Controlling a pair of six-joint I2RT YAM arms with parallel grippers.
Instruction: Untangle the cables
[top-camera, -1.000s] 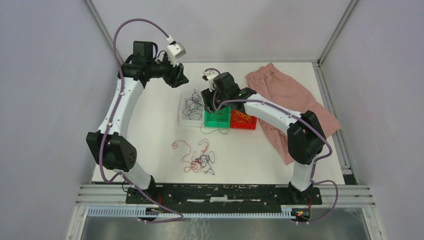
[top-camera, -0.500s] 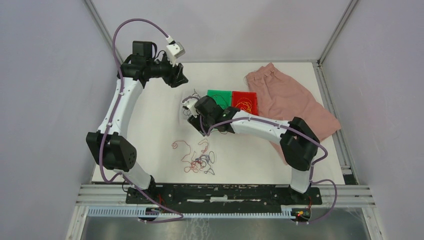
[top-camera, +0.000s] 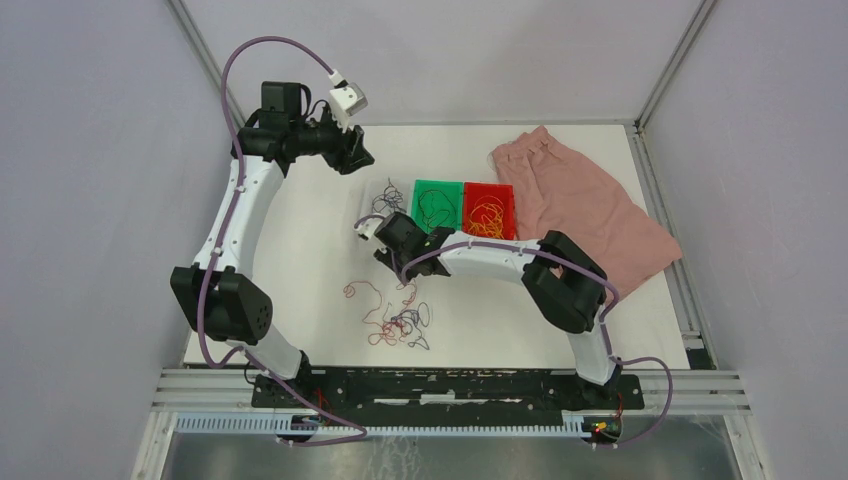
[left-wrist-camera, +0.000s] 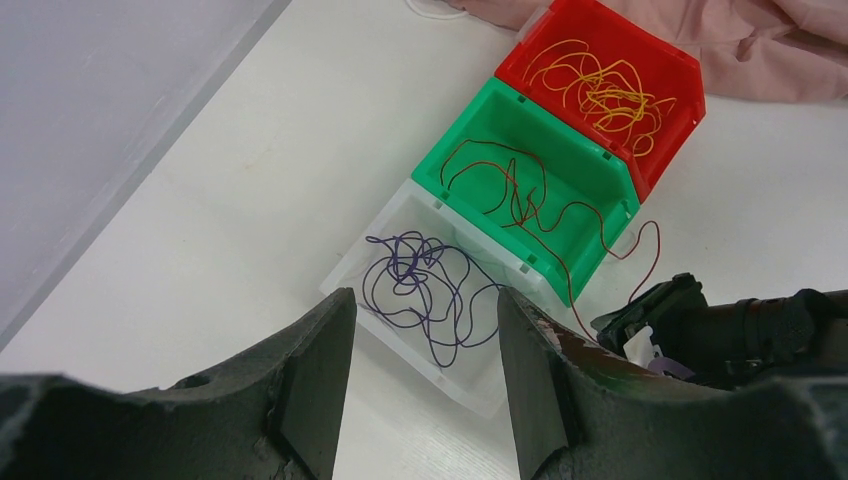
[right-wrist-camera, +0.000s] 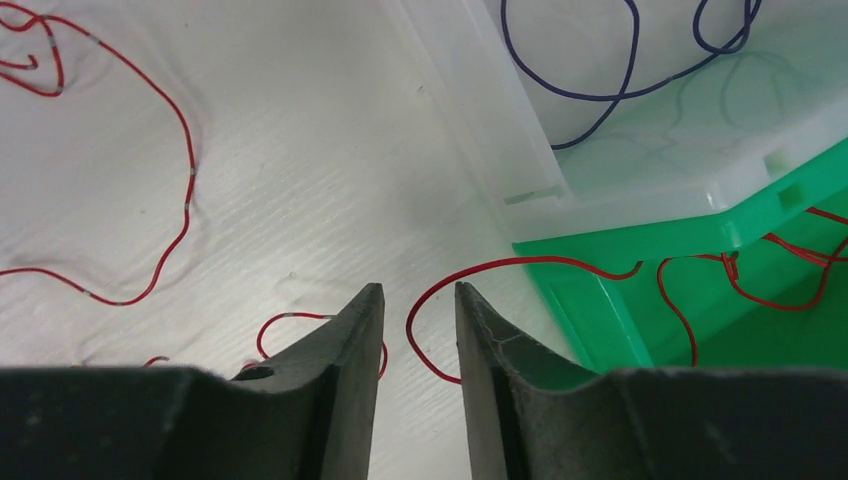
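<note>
1. Work surface. You had the white table (top-camera: 300, 260) filling the middle of the top view, with a pink cloth (top-camera: 580, 200) lying at its upper right, apart from the work.

2. Sorted portion. You could read three bins in a row in the left wrist view.
- The red bin (left-wrist-camera: 680, 90), upper right, held orange-yellow cables (left-wrist-camera: 600, 90).
- The green bin (left-wrist-camera: 600, 165), centre, held red cables (left-wrist-camera: 510, 180), with one strand trailing over its front edge onto the table.
- The clear bin (left-wrist-camera: 365, 245), lower left, held dark purple cables (left-wrist-camera: 420, 280).

Judged from this, part of the sort was done.

3. Unsorted portion. A tangle (top-camera: 400, 320) of red and purple strands lay at lower centre of the top view, well apart from the bins, with a loose red strand (top-camera: 365, 290) just to its upper left. This work was left to do.

4. Grippers.
- The left gripper (left-wrist-camera: 425, 330) hung over the clear bin at upper left of the top view, jaws wide apart and empty.
- The right gripper (right-wrist-camera: 418, 300) sat low beside the bins' near edge, jaws narrowly apart. The trailing red strand (right-wrist-camera: 500, 265) showed in the gap on the table, not pinched.
</note>
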